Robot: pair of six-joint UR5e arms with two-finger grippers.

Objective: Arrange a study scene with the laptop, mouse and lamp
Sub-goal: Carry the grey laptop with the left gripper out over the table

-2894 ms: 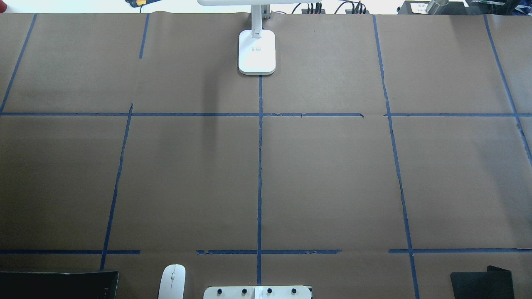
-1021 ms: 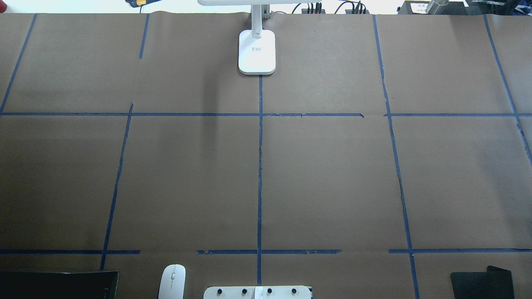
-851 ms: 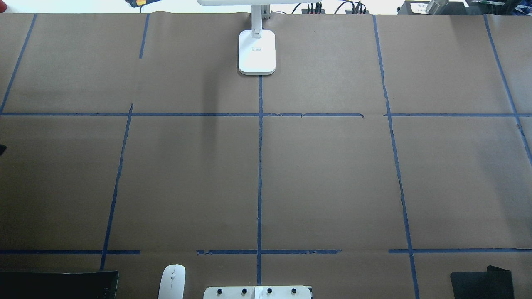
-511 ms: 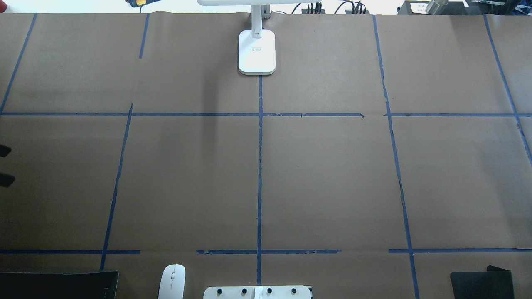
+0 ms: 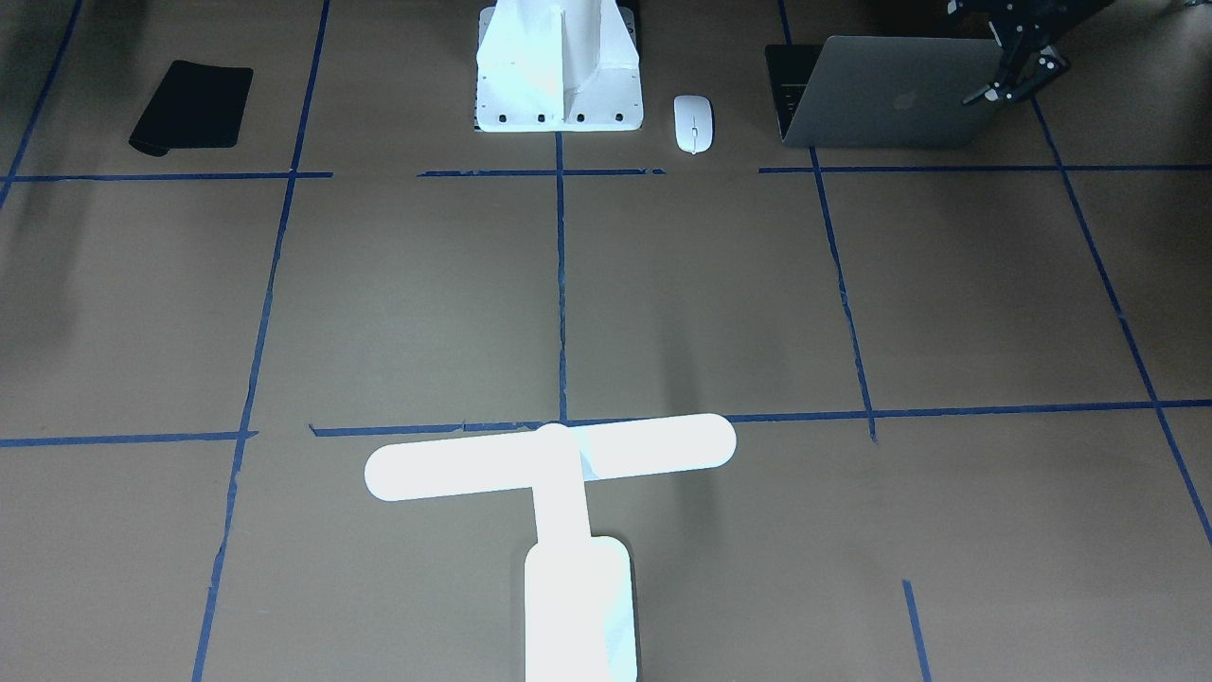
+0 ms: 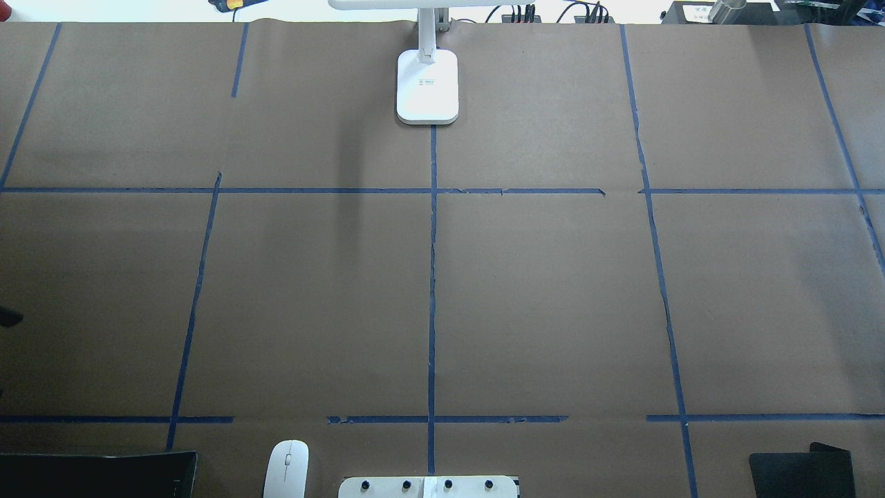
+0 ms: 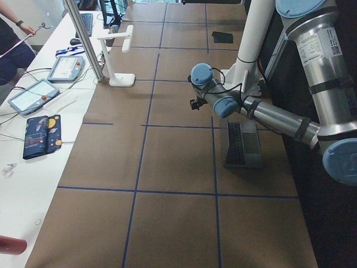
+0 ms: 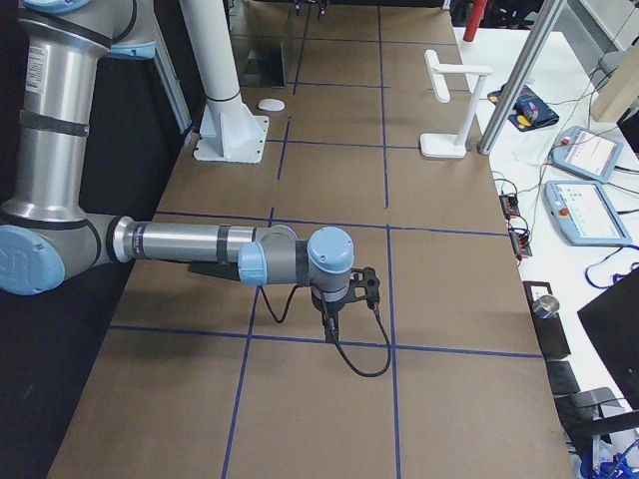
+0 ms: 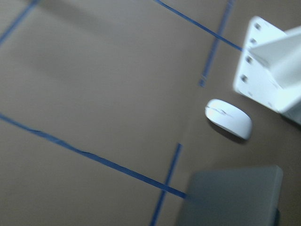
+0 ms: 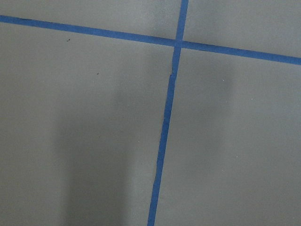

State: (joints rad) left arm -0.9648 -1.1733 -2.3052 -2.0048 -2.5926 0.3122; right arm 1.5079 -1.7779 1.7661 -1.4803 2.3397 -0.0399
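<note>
The grey laptop (image 5: 890, 90) stands half open near the robot's base, also seen in the left wrist view (image 9: 230, 197) and from the side (image 7: 244, 145). The white mouse (image 5: 693, 123) (image 6: 286, 469) (image 9: 229, 119) lies between the laptop and the pedestal. At the far edge, on the centre line, stands the glowing white lamp (image 5: 549, 464) (image 6: 427, 86) (image 7: 120, 56). My left gripper (image 5: 1013, 83) hangs open above the laptop's outer edge and holds nothing; one fingertip (image 6: 8, 317) shows at the overhead view's left edge. My right gripper (image 8: 339, 299) hovers over bare paper; it is open.
A black mouse mat (image 5: 194, 104) (image 6: 802, 474) lies at the near right. The white bolted pedestal (image 5: 559, 71) (image 6: 429, 486) stands at the near centre. Blue tape lines (image 6: 432, 277) grid the brown paper. A side table with tablets (image 7: 33, 95) and a person (image 7: 11, 39) lies beyond the far edge.
My left gripper's fingertips came into the overhead view at its left edge and slid toward the near edge; now only one tip shows. Laptop, mouse and lamp have not moved.
</note>
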